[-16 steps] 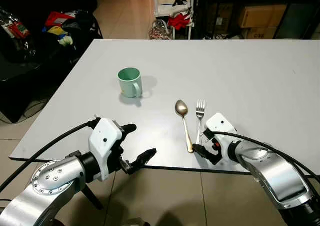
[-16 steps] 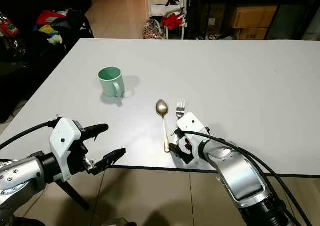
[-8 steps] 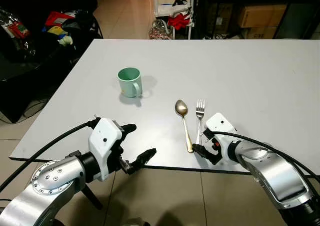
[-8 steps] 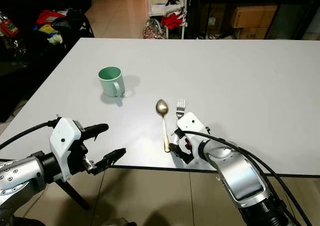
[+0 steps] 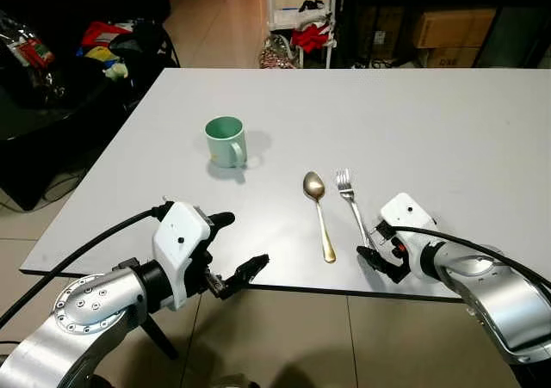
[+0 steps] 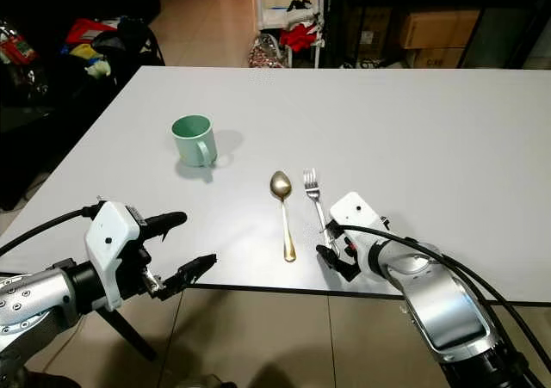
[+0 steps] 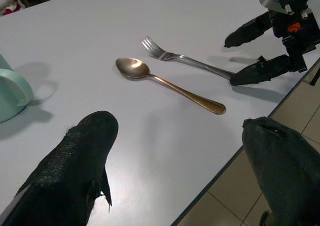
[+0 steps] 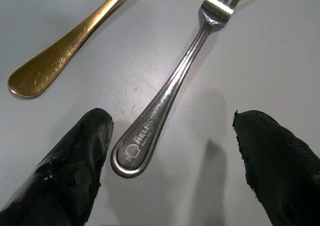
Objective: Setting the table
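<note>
- Fork (image 8: 172,88): thin, stiff, slick steel lying flat near the desk (image 5: 448,121) front edge; best pinched at its handle end.
- Right gripper (image 8: 170,161) jaws spread, straddling the handle; left gripper (image 5: 234,249) jaws spread, holding nothing.

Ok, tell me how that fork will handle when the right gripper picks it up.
The fork looks like polished metal, so probably stiff and slippery. It lies flat on the table, likely hard to get under. The right gripper, open, straddles its handle end.
</note>
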